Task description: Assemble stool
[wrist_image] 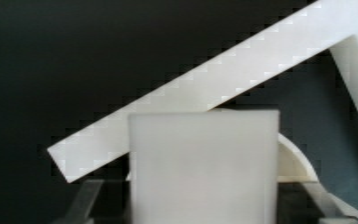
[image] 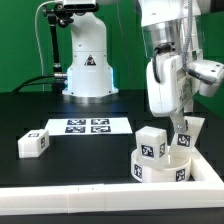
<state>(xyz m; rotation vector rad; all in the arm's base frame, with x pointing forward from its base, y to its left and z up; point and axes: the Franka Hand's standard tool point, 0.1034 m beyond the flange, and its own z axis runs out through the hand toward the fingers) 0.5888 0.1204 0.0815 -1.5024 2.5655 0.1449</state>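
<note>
Long white L-shaped border wall (image: 60, 193) in front. Behind it, on the black tabletop (image: 100, 155), the thick round white plastic seat (image: 160, 172) carries an upright white block leg (image: 150, 146). The pincer (image: 181, 130) is clamped on a second chunky white leg (wrist_image: 202, 165) above the seat. Farther off lie a loose tagged leg (image: 33, 143) and the marker board (image: 85, 126).

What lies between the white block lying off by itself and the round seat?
Nothing: in the exterior view, bare black table separates the loose leg from the seat; the marker board lies farther back.
</note>
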